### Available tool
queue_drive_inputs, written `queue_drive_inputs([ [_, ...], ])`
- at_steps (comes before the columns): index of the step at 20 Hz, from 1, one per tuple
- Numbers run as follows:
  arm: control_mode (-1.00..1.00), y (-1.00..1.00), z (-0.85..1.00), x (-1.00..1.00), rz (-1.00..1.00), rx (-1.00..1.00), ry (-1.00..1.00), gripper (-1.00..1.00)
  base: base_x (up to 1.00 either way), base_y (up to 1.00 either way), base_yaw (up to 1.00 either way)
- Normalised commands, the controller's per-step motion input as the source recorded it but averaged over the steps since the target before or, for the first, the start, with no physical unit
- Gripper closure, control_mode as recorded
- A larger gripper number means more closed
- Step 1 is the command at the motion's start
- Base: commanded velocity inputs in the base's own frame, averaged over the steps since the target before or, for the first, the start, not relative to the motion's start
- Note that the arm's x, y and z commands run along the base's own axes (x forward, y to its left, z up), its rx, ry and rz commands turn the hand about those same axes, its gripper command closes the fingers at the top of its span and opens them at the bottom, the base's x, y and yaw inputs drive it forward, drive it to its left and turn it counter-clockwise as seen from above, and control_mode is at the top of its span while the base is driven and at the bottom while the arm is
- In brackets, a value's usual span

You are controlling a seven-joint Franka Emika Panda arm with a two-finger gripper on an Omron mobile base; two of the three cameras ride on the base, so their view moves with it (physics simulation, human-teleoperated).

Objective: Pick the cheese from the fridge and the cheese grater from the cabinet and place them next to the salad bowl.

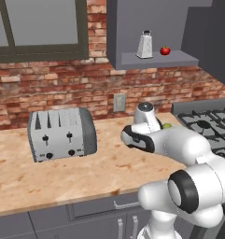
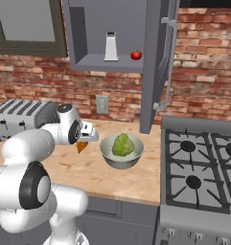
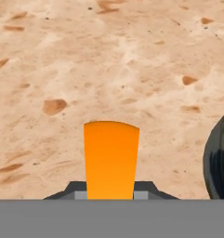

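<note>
The gripper (image 3: 111, 195) is closed on the cheese (image 3: 111, 160) — an orange wedge held just above the tan counter (image 2: 102, 177), beside the salad bowl (image 2: 121, 151), with the toaster (image 1: 61, 134) off to the arm's left and the stove (image 2: 203, 167) beyond the bowl. Up in the cabinet (image 2: 112, 28) niche the cheese grater (image 2: 111, 47) stands upright near a red tomato (image 2: 135, 55) — bare counter lies open between toaster and bowl.

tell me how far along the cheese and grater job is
Done: the cheese is out of the fridge. In hand: the gripper holds it between its jaws above the counter, just left of the bowl in the right base view, not yet set down. Left: release it there, then fetch the grater, standing on the cabinet shelf beside a tomato.
</note>
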Motion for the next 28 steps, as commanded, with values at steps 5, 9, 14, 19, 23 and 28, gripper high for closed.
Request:
queue_drive_inputs([
  [5, -1.0, 0.0, -0.15, 0.0, 0.0, 0.0, 0.01, 1.0, 0.0, 0.0, 0.0],
  [9, -1.0, 0.0, -0.27, 0.0, 0.0, 0.0, 0.03, 1.0, 0.0, 0.0, 0.0],
  [14, -1.0, 0.0, -0.08, 0.0, 0.0, 0.0, 0.0, 1.0, 0.0, 0.0, 0.0],
  [19, -1.0, 0.0, -0.15, 0.0, 0.0, -0.01, 0.0, 1.0, 0.0, 0.0, 0.0],
  [23, -1.0, 0.0, -0.25, 0.0, 0.0, -0.02, 0.0, 1.0, 0.0, 0.0, 0.0],
  [28, -1.0, 0.0, -0.04, 0.0, 0.0, -0.01, 0.0, 1.0, 0.0, 0.0, 0.0],
])
